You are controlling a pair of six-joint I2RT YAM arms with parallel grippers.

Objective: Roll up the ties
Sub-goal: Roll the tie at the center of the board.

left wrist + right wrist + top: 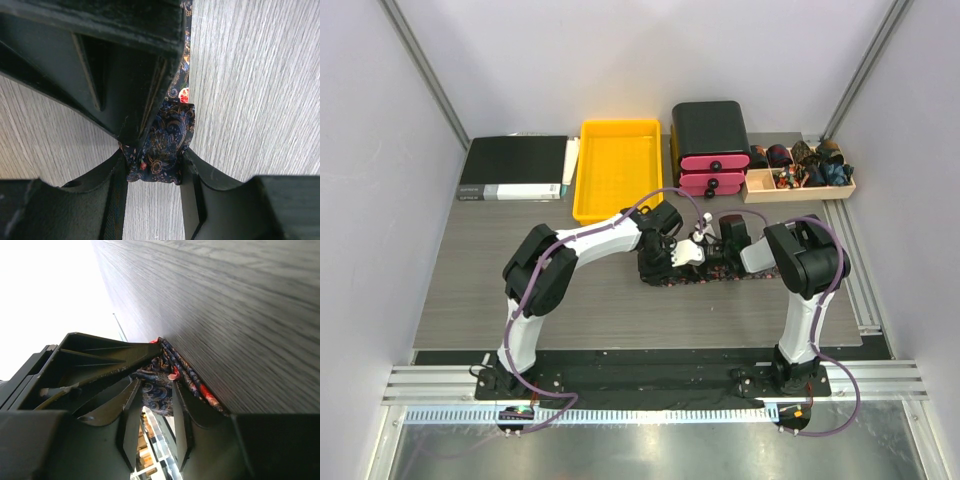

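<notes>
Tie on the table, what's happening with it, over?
Left end effector shut on tie. Right end effector shut on it too. Yellow tray behind, apart.

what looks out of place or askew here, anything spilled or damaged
Nothing stands out. The tie lies as a strip on the table, with the left gripper and right gripper each shut on it. The yellow tray, binder, drawer box and wooden box sit neatly along the back.
</notes>
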